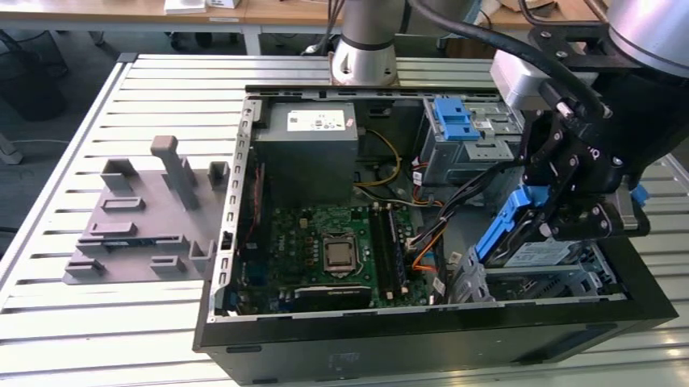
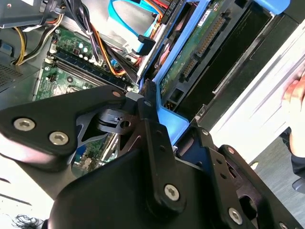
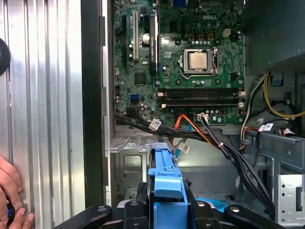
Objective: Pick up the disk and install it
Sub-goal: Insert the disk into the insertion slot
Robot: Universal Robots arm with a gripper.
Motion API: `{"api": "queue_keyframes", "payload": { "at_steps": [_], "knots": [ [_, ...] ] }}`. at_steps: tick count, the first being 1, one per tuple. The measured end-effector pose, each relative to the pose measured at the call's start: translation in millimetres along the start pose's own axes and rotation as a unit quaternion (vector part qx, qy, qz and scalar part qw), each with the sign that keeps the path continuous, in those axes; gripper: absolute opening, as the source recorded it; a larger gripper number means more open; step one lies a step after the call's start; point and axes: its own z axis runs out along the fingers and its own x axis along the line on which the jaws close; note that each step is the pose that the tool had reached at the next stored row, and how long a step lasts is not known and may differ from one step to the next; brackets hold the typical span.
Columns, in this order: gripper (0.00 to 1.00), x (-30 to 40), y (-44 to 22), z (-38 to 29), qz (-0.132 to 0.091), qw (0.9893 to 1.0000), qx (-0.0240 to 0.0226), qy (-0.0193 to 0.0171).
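Exterior view: my gripper holds the disk over the computer case.
I see it clamped tight on the disk's blue frame. The disk hangs tilted just under the gripper, low in the case at the exterior view's right.

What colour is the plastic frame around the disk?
Bright blue. The frame around the disk shows best in the first wrist view.

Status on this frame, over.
Status: gripper shut on the disk. Disk tilted over the drive bay, not seated. Nearby: cables beside the bay; a hand outside the case.
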Motion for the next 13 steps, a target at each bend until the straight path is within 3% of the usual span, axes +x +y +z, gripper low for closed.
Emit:
{"api": "queue_keyframes", "payload": {
  "at_steps": [13],
  "knots": [
    [0.36,0.6,0.1,12.7,0.0,1.0,0.0,0.0]
  ]
}}
